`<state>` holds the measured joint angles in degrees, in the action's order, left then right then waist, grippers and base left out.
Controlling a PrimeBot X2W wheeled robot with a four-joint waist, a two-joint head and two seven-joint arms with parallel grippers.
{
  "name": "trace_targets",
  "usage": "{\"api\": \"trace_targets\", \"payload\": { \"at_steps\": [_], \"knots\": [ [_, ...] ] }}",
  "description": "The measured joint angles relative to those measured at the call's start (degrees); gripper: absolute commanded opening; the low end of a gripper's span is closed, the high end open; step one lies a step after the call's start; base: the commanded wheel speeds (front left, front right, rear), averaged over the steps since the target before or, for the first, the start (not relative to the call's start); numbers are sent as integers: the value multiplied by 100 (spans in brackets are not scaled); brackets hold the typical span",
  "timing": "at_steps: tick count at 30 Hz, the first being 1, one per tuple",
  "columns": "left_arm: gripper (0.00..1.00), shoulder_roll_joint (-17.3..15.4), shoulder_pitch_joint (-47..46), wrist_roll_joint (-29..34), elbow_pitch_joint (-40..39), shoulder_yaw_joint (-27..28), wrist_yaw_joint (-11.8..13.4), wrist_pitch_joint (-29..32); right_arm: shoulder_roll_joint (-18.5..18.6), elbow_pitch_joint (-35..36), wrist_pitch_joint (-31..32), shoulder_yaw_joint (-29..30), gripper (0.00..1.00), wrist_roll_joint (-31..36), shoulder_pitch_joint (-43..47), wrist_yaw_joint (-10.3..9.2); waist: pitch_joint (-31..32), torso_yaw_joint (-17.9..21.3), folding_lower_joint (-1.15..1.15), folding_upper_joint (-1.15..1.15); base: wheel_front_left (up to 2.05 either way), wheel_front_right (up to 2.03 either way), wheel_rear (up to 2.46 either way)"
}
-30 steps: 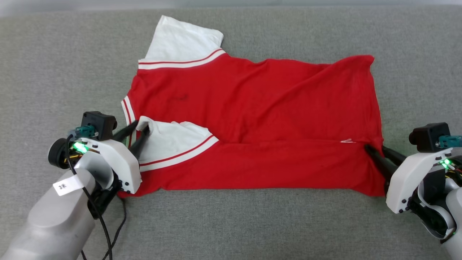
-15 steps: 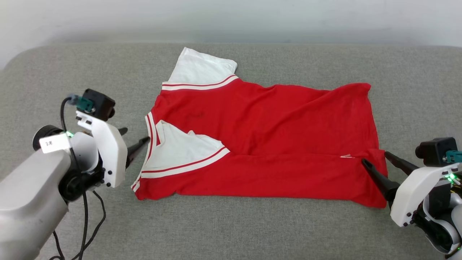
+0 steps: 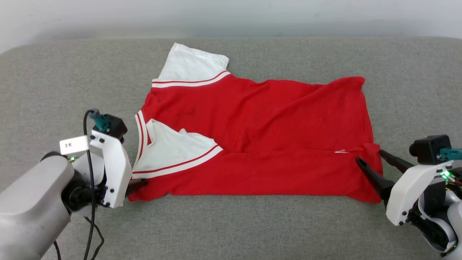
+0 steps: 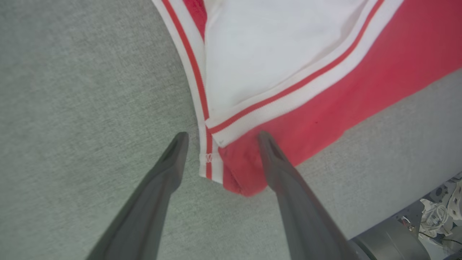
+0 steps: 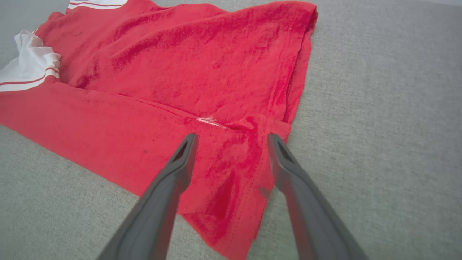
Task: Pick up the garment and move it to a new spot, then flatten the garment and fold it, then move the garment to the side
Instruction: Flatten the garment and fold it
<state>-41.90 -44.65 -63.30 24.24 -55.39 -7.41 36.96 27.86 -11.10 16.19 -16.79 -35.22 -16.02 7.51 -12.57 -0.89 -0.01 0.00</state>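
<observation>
As both arms slant inward toward the garment [image 3: 252, 119], their jaws gape empty.

Head view: left claw [image 3: 137, 183] mostly behind own housing [image 3: 114, 169]. Left wrist view: garment [image 4: 288, 54] cut off at top.

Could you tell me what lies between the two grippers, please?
The red soft-knit T-shirt with white sleeves lies between the left gripper and right gripper, its near edge folded over; the head view shows it.
</observation>
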Motion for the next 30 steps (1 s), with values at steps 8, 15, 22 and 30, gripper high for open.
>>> {"api": "trace_targets", "payload": {
  "at_steps": [8,15,22,30],
  "knots": [
    [100,59,119,-78,382,-224,-3,51,-14,59,27,14,100,54,-76,1,-227,158,0,0,0,0,0],
    [0,92,114,-213,486,-382,-5,-97,-15,109,89,25,100,96,-158,0,-226,184,0,0,0,0,0],
    [0,2,95,-138,280,-600,-8,-615,396,433,637,143,100,126,-366,1,-15,134,0,0,0,0,0],
    [0,-230,-83,-42,-213,-734,-8,-1094,1012,859,2207,36,100,-134,-485,1,104,19,0,0,0,0,0]
  ]
}}
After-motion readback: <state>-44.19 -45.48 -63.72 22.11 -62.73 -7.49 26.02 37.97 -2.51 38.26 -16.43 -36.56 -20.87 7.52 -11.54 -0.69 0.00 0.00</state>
